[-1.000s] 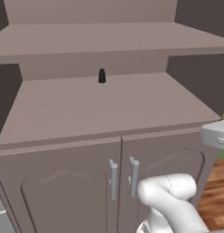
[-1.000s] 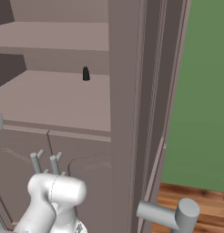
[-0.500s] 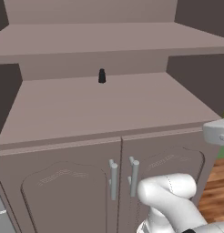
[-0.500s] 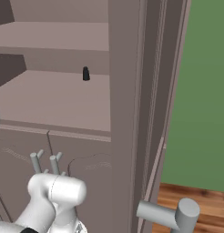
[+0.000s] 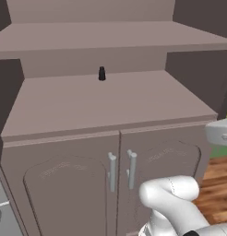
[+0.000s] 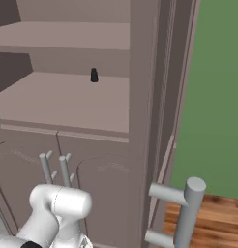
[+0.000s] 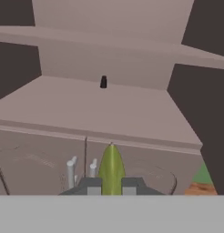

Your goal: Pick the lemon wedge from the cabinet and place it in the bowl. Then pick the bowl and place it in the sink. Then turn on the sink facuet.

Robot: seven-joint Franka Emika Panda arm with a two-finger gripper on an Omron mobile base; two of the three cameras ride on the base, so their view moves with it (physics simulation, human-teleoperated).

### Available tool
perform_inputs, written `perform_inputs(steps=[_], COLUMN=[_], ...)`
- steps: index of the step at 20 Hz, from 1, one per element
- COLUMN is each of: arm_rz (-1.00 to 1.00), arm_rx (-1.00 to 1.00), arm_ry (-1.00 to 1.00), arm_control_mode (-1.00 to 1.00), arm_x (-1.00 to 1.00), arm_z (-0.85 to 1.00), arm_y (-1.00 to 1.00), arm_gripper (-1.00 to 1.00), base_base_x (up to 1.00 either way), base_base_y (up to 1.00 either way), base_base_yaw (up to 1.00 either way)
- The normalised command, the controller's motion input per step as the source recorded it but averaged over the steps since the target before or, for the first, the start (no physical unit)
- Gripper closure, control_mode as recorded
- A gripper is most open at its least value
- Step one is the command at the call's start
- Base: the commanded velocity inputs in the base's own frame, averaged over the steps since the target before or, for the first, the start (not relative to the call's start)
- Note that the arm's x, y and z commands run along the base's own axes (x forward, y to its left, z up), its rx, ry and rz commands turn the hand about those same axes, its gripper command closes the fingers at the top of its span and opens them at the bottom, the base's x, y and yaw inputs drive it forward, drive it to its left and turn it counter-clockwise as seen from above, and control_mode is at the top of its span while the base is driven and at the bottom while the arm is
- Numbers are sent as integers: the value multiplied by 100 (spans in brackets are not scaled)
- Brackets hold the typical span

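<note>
gripper clamped on the lemon wedge, wedge upright between the fingertips at 6 o'clock in hand view; cabinet straight ahead, doors closed, silver handles at 7 o'clock; small black bottle on the shelf at 12 o'clock, well apart.

A small black bottle stands upright at the back of the cabinet shelf.
</note>
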Motion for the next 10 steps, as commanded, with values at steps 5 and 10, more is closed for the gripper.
perform_inputs(steps=[5,10], arm_rz=[0,0], arm_rx=[0,0], arm_ry=[0,0], arm_control_mode=[100,100], arm_x=[0,0], arm_z=[0,0], arm_y=[0,0], arm_gripper=[100,100], base_base_x=[-60,-39], base_base_y=[0,0], base_base_yaw=[0,0])
